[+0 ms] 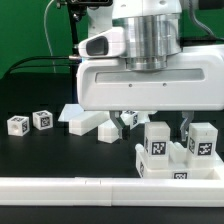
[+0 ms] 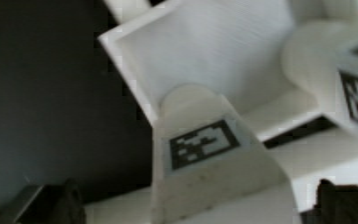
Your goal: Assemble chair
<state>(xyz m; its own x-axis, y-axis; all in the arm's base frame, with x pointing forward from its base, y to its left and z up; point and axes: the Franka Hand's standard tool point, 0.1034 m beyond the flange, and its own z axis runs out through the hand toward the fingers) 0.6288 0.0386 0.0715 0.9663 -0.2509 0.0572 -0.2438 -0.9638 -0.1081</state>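
The wrist view is showing the gripper up close. The gripper is standing released, its dark fingers spread wide on either side of a tagged white post, gaps showing and nothing grasped. Beyond the post a flat white panel is lying tilted, and another tagged piece is showing blurred.

The exterior view is giving the wider black table. The partly built chair is sitting at four o'clock, directly under the arm, whose broad white body is hanging above the fingertips. Two tagged cubes are lying at nine o'clock, well apart from the chair. Loose white pieces are resting near the centre. The long white rail is running across six o'clock, just in front of the chair.
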